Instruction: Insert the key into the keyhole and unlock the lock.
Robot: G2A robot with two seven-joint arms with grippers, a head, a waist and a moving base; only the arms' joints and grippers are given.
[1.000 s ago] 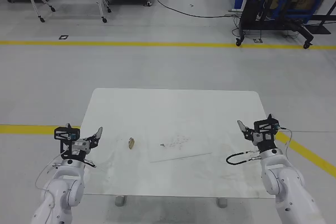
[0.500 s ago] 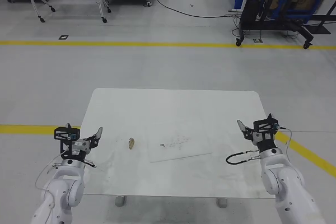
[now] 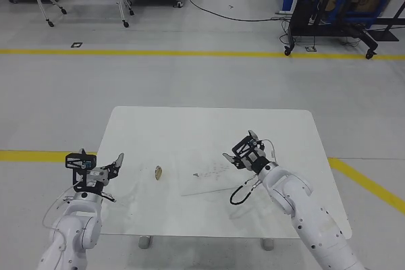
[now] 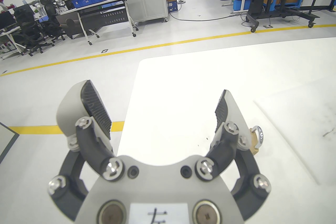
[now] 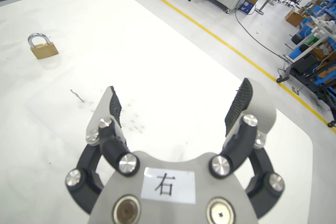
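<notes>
Over the middle of the desk (image 3: 189,128), I have the right end effector (image 3: 239,146) hovering, spread wide and holding nothing. Just to its left the small key (image 3: 196,175) lies flat on the desk, with nothing between them. Farther left sits the brass lock (image 3: 159,173), well apart from the key. At the near left edge the left end effector (image 3: 101,163) hangs wide open and empty, the lock near its right finger. The right arm stretches in diagonally from the near right corner.
</notes>
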